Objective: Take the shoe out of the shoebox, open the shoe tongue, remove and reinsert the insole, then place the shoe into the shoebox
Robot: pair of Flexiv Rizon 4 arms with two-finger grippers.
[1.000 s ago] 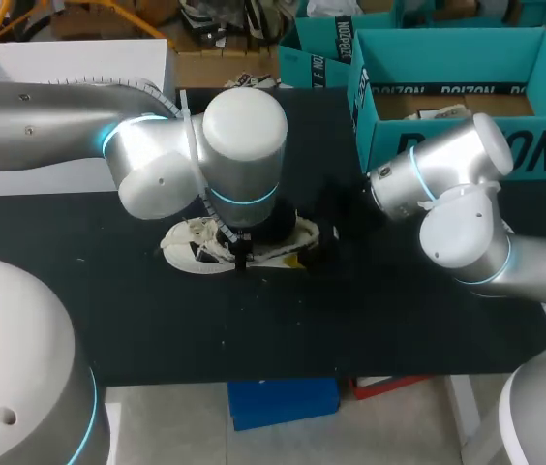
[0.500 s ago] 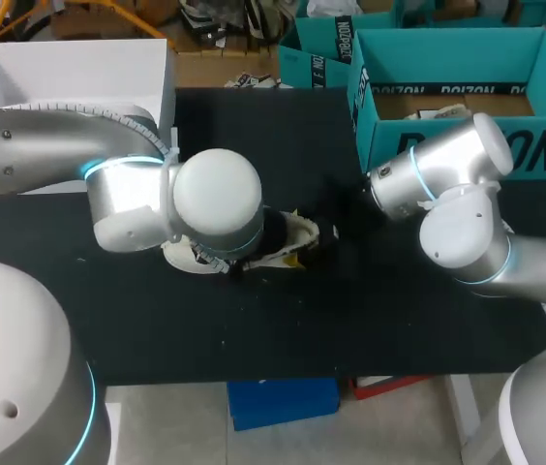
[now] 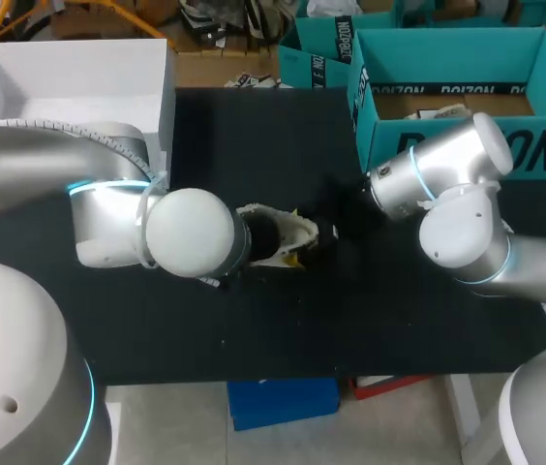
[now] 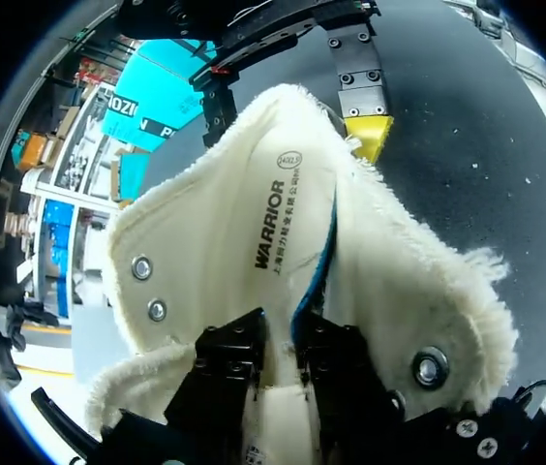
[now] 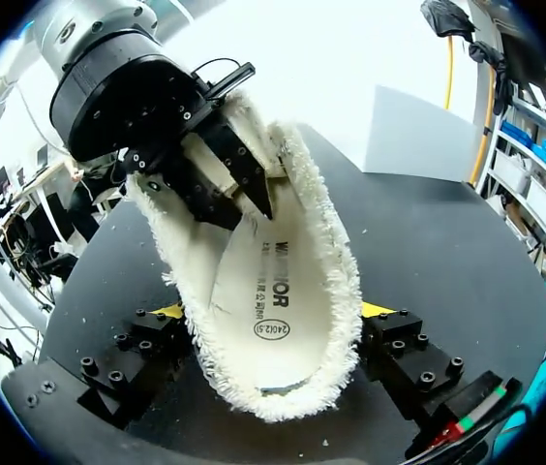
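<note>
A white shoe with a fleece lining lies on the black table, mid-view, partly hidden by my left wrist. In the left wrist view its opening faces me, and the printed insole shows a blue edge lifted along one side. My left gripper is inside the shoe, its black fingers closing on the insole's front end. My right gripper holds the heel from both sides, one yellow tip pressed against the fleece. The teal shoebox stands at the back right.
A white open box stands at the back left of the table. A second teal box sits behind the shoebox. My right arm lies between the shoe and the shoebox. Bare black table runs along the front edge.
My left arm has swung down and to the left, covering the shoe's toe half, and its fingers have narrowed onto the insole. The right arm and the shoe have stayed put.
</note>
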